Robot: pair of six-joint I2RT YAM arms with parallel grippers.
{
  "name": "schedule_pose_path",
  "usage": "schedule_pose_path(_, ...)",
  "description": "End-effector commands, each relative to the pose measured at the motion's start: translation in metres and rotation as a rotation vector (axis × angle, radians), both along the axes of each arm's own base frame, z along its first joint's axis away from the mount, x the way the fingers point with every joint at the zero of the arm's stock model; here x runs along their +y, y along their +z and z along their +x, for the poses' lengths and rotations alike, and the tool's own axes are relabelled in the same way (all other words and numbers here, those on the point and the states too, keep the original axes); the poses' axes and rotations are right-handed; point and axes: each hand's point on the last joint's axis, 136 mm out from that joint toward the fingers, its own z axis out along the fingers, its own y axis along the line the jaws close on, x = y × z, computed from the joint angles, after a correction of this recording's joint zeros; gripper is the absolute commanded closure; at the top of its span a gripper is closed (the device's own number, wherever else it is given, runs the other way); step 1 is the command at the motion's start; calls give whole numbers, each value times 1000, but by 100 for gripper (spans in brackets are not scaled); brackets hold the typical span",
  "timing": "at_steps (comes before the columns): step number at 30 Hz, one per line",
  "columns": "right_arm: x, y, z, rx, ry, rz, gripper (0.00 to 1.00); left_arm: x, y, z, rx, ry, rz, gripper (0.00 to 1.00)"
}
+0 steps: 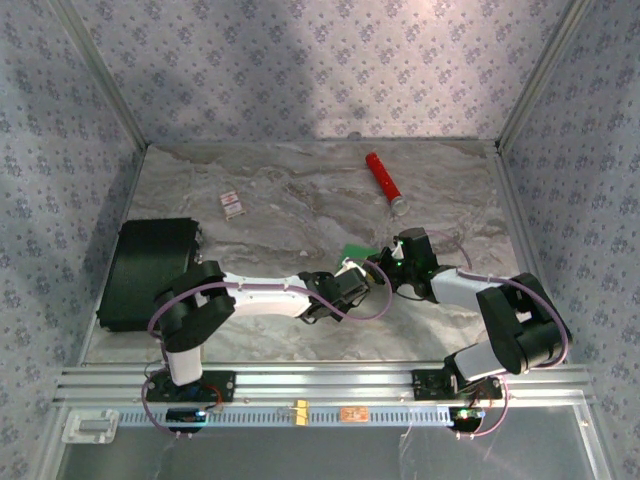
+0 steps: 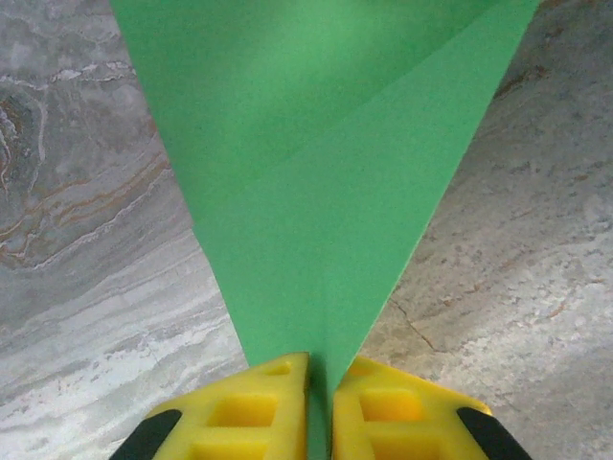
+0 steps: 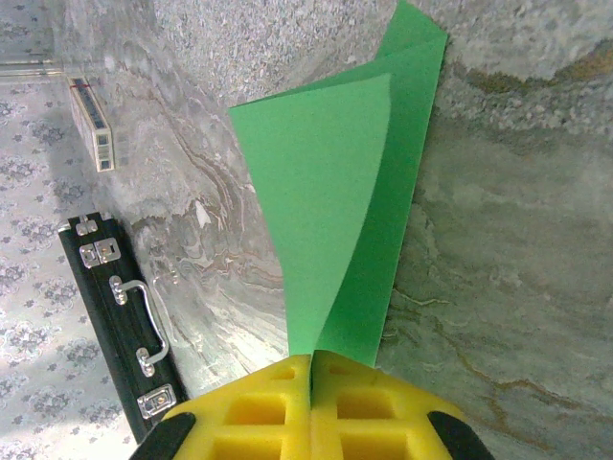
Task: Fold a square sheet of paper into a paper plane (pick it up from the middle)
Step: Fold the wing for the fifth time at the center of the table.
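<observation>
**Green sheet of paper [image 1: 357,252] pinched by the right gripper, the left closing**

The left gripper [image 2: 321,369] is closing and the right gripper [image 3: 311,362] is closed on the creased sheet near the table's middle. A black case [image 1: 150,270] lies at its 9 o'clock. A red cylinder [image 1: 382,180] lies nearer at 1 o'clock.

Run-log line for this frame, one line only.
phase: mid-fold | left gripper: closing on green paper | right gripper: shut on same sheet | paper: creased, flap raised, not yet a plane
</observation>
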Motion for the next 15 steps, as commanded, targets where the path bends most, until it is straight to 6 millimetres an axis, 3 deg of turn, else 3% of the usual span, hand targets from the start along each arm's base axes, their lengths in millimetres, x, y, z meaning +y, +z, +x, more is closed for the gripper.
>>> schedule_pose_path(1, 0, 4, 0, -6, -9, 3, 92, 1, 6, -3, -3, -4, -9, 90)
schedule_pose_path(9, -16, 8, -6, -34, 5, -114, 74, -5, 4, -7, 62, -18, -81, 93)
schedule_pose_path(12, -26, 13, -10, -50, 1, -163, 62, -9, 4, -8, 124, -15, -155, 93)
schedule_pose_path(15, -35, 19, -12, -67, -8, -186, 59, -11, 3, -6, 186, 3, -241, 93)
